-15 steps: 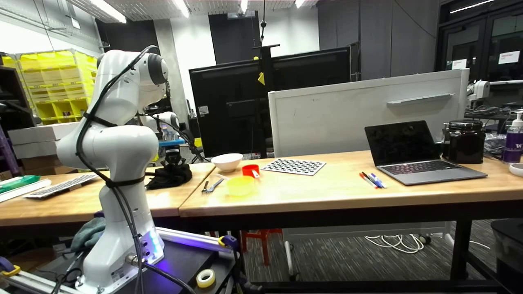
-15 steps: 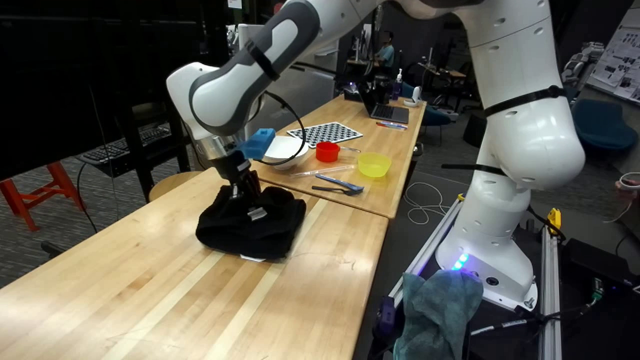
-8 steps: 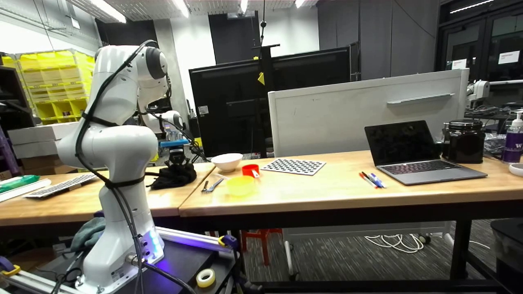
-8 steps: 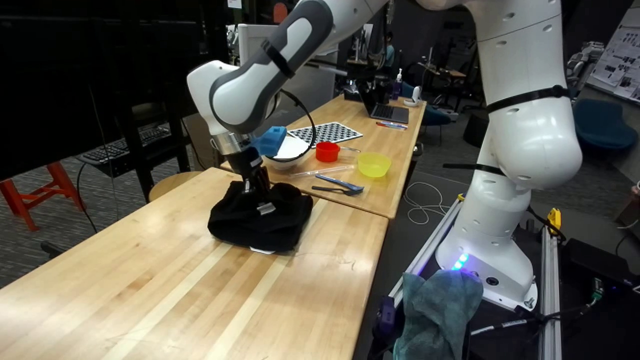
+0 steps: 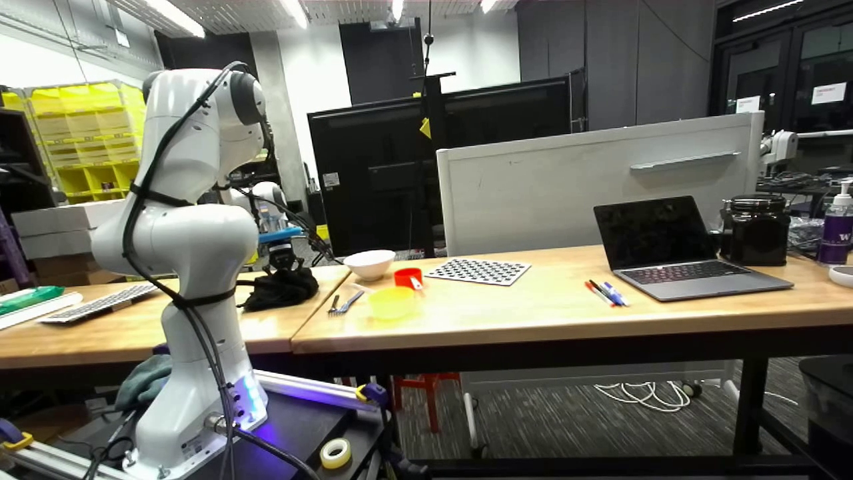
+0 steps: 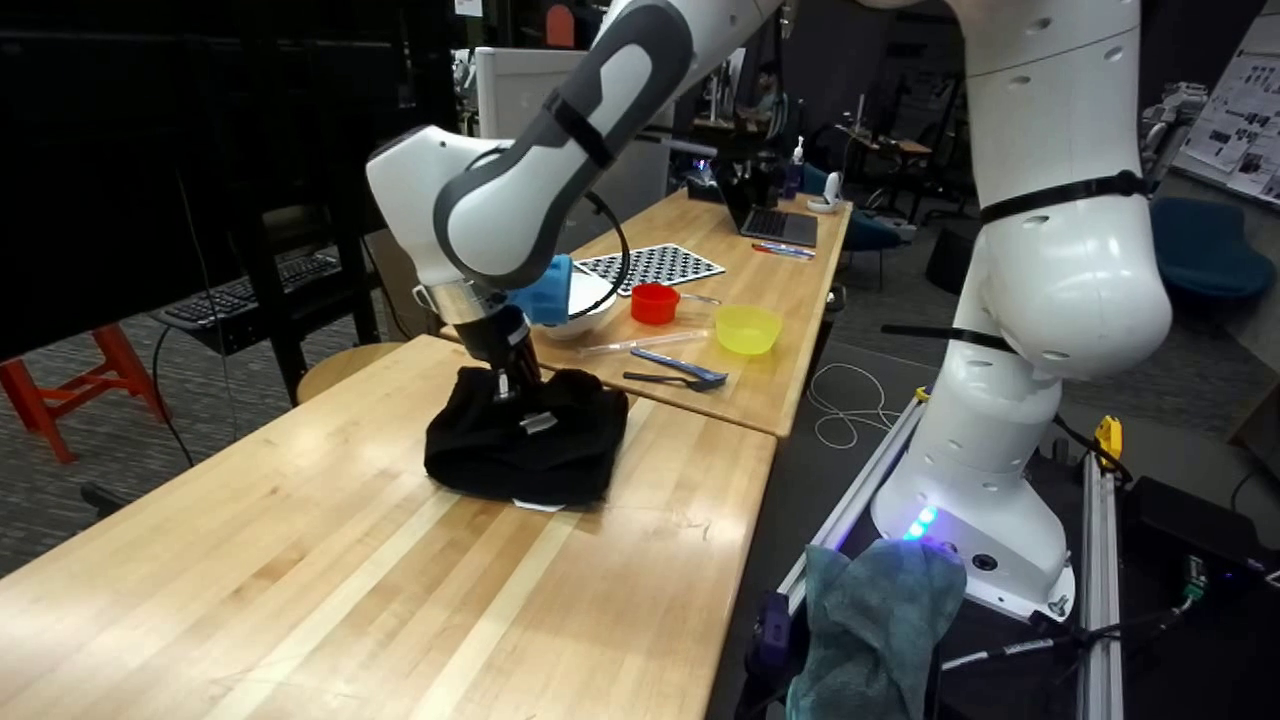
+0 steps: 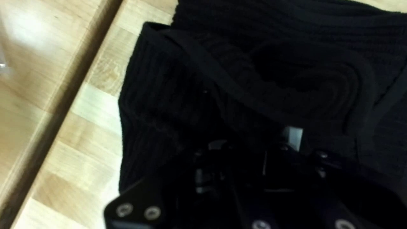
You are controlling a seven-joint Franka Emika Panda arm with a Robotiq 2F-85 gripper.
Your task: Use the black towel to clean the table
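The black towel [image 6: 530, 465] lies bunched and folded on the wooden table [image 6: 380, 610], close to the seam with the adjoining table. It also shows in an exterior view [image 5: 283, 291] and fills most of the wrist view [image 7: 159, 92]. A pale tag [image 6: 538, 422] shows on its top. My gripper [image 6: 515, 385] points down into the top of the towel. In the wrist view its dark fingers [image 7: 244, 151] are close together on the cloth, with a fold between them. The fingertips are hard to make out, black against black.
On the adjoining table beyond the seam [image 7: 60, 105] are a white bowl [image 5: 370, 265], a red cup [image 6: 655, 303], a yellow bowl [image 6: 747, 329], cutlery [image 6: 680, 370] and a checkered board [image 6: 655, 265]. A laptop [image 5: 686, 267] and pens [image 5: 608, 293] are farther along. A keyboard [image 5: 100, 304] lies beside the arm.
The gripper and the towel have moved together across the table toward the seam. In the last half second they have shifted only slightly. The gripper stays on the towel.
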